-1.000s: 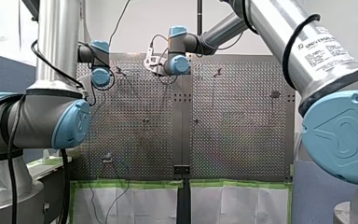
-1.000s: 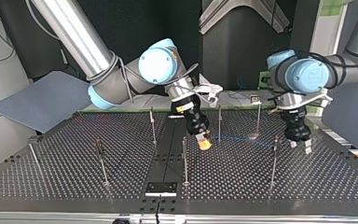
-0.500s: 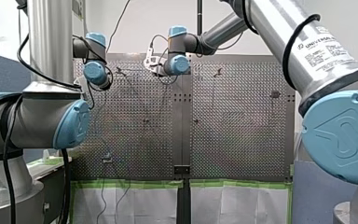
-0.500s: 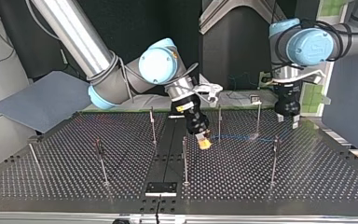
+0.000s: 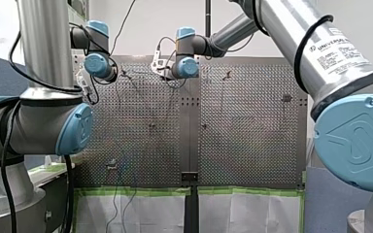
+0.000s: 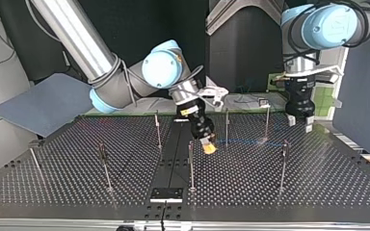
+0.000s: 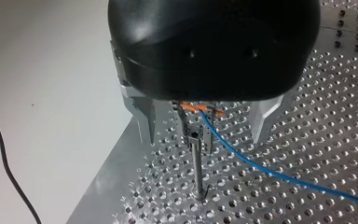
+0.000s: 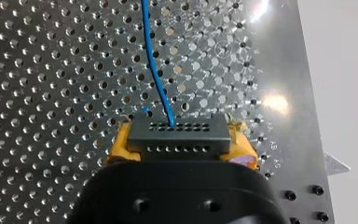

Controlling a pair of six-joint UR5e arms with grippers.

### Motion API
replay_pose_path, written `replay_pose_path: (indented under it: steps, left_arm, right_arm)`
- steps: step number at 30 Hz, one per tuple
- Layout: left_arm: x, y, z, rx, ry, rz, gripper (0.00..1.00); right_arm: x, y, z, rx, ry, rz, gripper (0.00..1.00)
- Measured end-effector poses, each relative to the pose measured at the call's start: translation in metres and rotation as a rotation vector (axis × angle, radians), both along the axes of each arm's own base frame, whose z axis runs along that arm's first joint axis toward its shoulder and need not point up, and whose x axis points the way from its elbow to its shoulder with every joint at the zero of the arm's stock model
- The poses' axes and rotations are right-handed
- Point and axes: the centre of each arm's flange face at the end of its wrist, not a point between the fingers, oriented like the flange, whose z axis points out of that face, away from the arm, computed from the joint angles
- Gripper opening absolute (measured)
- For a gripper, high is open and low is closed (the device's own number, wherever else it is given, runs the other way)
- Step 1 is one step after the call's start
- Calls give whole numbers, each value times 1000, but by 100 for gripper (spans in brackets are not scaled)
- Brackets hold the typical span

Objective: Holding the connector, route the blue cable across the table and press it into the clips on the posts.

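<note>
In the right wrist view, the yellow pads of my right gripper (image 8: pixel 182 151) are shut on a dark grey connector (image 8: pixel 179 135). The blue cable (image 8: pixel 154 65) leaves it and runs ahead over the perforated plate. In the top view that gripper (image 6: pixel 207 145) hangs low near the table's middle, and the cable (image 6: pixel 250 141) stretches to a post (image 6: pixel 284 161) at the view's right. My left gripper (image 7: pixel 205 133) is open, its metal fingers (image 7: pixel 265 122) standing either side of a post's clip (image 7: pixel 194 136) that holds the cable (image 7: pixel 261 168). In the top view it (image 6: pixel 298 121) hovers above that corner.
Several thin posts stand on the perforated table (image 6: pixel 77 192), among them one (image 6: pixel 191 166) near the front, one (image 6: pixel 227 126) beside the right gripper and one (image 6: pixel 105 166) at the view's left. A black bracket (image 6: pixel 166 194) sits at the front edge.
My left arm has lifted its open gripper off the table and drawn it back toward the top view's far right corner. My right gripper has stayed put with the connector.
</note>
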Motion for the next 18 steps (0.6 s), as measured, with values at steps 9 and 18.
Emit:
replay_pose_path:
  steps: [9, 18]
  left_arm:
    - [-8, -25, 5, 74, 7, -93, 100]
    - [-10, -44, 12, 141, -20, -160, 100]
  right_arm:
    - [-4, -5, -1, 7, 6, -8, 0]
    - [-4, -6, -1, 6, 7, -11, 0]
